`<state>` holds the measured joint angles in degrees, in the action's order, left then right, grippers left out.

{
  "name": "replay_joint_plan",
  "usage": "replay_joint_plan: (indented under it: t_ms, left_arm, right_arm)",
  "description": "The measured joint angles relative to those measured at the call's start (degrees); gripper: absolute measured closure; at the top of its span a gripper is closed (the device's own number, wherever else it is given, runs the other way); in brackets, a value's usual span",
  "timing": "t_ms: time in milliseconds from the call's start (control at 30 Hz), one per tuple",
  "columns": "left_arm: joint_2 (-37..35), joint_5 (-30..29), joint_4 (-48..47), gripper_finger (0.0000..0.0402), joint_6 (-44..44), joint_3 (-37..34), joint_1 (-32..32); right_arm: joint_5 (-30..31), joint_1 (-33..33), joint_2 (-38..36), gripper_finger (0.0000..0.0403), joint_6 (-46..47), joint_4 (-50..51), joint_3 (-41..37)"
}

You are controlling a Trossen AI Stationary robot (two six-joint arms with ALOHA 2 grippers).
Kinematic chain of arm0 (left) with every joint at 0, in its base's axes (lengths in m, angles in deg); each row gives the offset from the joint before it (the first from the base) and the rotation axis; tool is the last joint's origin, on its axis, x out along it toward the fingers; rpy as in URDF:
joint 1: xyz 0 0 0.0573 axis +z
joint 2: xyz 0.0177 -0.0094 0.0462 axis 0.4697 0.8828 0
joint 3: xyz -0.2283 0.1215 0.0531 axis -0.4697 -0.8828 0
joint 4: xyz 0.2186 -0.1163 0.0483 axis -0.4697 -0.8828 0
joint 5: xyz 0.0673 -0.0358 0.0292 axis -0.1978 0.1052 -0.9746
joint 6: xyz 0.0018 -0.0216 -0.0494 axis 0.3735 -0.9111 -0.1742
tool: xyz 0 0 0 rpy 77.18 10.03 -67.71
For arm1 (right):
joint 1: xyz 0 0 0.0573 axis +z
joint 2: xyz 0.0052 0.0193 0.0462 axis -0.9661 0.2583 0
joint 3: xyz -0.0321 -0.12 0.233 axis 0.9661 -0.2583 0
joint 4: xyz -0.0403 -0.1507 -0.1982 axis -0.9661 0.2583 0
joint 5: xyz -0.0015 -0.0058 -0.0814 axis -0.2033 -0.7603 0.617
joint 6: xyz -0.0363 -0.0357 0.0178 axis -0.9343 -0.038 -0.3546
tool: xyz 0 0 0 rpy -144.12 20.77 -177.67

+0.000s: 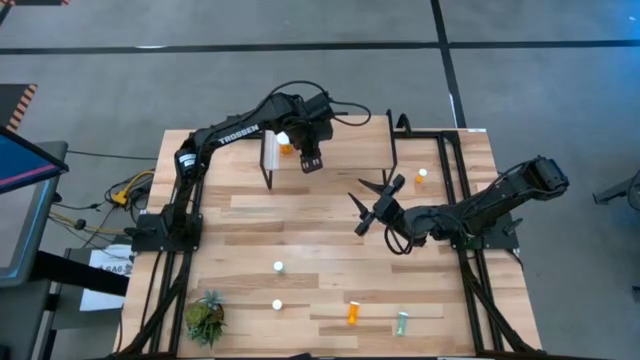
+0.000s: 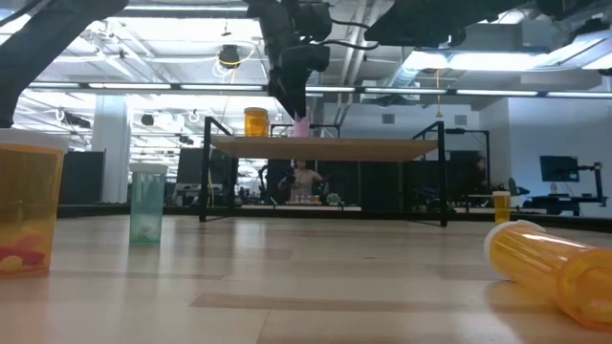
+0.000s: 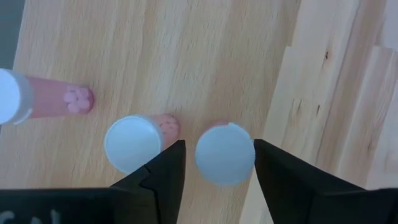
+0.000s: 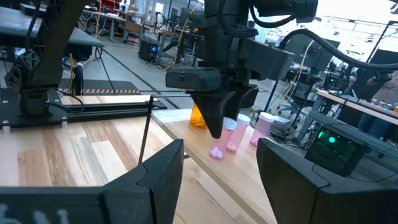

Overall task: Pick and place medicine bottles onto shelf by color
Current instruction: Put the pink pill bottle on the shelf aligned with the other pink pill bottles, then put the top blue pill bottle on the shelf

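Note:
The shelf (image 1: pixel 340 160) stands at the table's far side, with an orange bottle (image 1: pixel 287 149) on its left end. My left gripper (image 3: pixel 219 143) points down over the shelf, open. Its fingers stand on either side of the white cap of a pink bottle (image 3: pixel 225 155), which stands upright on the shelf top. Two more pink bottles (image 3: pixel 134 143) (image 3: pixel 43 99) stand beside it in a row. My right gripper (image 1: pixel 358 212) hovers level over the table's middle, open and holding nothing, facing the shelf (image 4: pixel 186 134).
Loose bottles are on the near part of the table: two white-capped ones (image 1: pixel 278 267) (image 1: pixel 277 305), an orange one lying down (image 1: pixel 354 314) and a green one (image 1: pixel 402 322). A small orange bottle (image 1: pixel 421 177) stands at the far right. A potted plant (image 1: pixel 205 318) sits at the near left corner.

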<state>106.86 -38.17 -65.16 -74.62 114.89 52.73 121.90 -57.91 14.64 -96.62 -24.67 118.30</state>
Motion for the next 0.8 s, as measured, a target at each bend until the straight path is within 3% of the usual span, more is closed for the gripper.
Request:
replay_joint_plan:
  t_ms: [333,600,800]
  left_arm:
    - [-0.39,-0.11,-6.96,0.0221,0.4,2.3,0.0]
    - [-0.69,-0.22,-14.71,0.0221,-1.05,9.22,-0.79]
    - [-7.39,0.87,-13.01,0.0221,-0.83,9.26,-5.09]
  right_arm:
    - [0.0,0.01,0.0,0.0178,1.68,1.24,0.0]
    - [0.16,1.88,0.02,0.0178,1.65,2.3,0.0]
    - [1.85,3.21,0.02,0.0178,1.62,3.01,0.0]
